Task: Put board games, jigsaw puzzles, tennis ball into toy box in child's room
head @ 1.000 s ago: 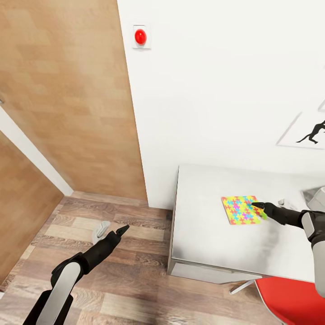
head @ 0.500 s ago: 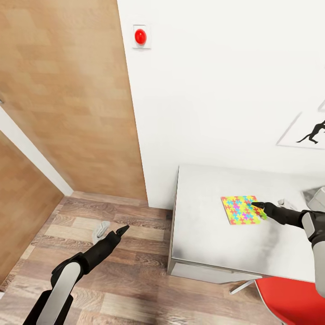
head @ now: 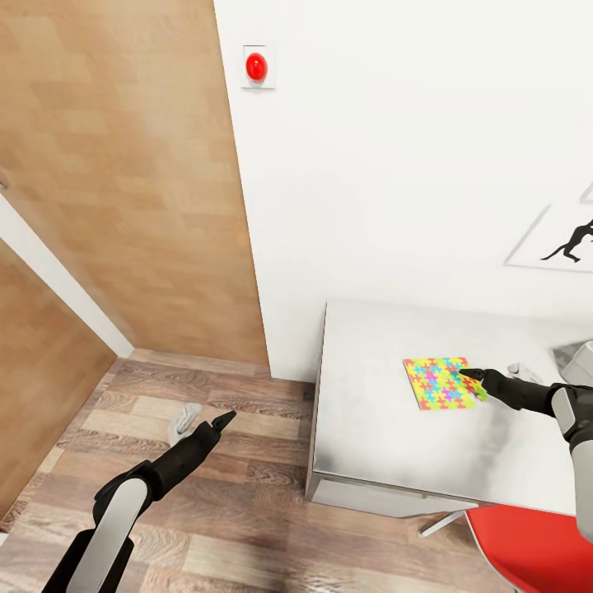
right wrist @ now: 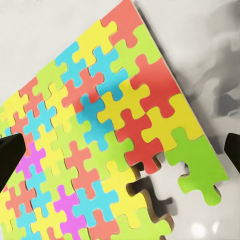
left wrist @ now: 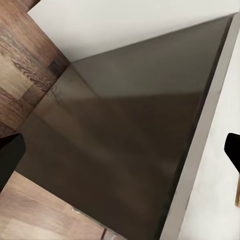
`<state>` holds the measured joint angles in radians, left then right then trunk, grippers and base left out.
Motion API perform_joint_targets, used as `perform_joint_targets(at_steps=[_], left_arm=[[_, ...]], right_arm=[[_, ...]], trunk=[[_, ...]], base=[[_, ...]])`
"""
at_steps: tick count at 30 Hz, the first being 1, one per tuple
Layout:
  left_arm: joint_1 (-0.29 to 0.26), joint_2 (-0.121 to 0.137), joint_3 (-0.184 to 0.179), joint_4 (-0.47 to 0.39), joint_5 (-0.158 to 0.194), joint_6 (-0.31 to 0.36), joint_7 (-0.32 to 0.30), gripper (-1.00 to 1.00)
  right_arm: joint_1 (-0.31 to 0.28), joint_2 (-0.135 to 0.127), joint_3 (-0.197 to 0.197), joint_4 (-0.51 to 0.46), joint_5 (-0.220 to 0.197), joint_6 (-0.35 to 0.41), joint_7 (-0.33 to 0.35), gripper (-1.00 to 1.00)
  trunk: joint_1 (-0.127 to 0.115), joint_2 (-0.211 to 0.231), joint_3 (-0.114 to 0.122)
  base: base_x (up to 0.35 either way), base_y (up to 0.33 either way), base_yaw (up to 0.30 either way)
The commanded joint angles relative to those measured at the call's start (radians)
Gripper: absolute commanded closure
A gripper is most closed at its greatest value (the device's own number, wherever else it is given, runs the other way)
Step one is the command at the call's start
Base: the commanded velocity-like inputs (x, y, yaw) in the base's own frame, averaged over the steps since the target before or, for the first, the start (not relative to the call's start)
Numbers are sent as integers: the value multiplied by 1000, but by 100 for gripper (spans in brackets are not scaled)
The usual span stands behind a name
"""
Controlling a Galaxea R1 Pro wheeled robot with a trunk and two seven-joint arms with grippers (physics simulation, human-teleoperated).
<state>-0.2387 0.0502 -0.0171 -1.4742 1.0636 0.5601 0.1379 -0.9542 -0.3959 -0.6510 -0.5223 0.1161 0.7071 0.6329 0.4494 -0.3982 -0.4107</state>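
From the head view, one jigsaw puzzle [head: 441, 383] lies flat on the counter [head: 387, 445], mid-surface toward the wall edge; the right claw [head: 471, 377] rests at its right edge, the left claw [head: 222, 419] hangs over the floor [head: 231, 502]. The right wrist view adds that its fingers [right wrist: 11, 155] stand apart, a corner piece [right wrist: 200, 170] half detached. The left wrist view shows spread fingers [left wrist: 10, 157] facing the counter's dark side panel [left wrist: 125, 145]. Nothing differs from earlier.

A bright jigsaw puzzle [right wrist: 100, 135] lies flat on the grey table [right wrist: 200, 55], black fingertips [right wrist: 10, 160] spread either side
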Motion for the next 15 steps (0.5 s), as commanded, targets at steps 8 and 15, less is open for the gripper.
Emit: perform_joint_targets(at_steps=[8, 15], left_arm=[[-1, 1, -1, -2, 10, 1, 9, -100], [-1, 0, -1, -2, 11, 2, 9, -100]], right_arm=[[-1, 0, -7, -1, 10, 5, 8, -100], [-1, 0, -7, -1, 10, 5, 8, -100]], trunk=[[1, -2, -2], [1, -2, -2]], base=[[0, 0, 0], [0, 0, 25]])
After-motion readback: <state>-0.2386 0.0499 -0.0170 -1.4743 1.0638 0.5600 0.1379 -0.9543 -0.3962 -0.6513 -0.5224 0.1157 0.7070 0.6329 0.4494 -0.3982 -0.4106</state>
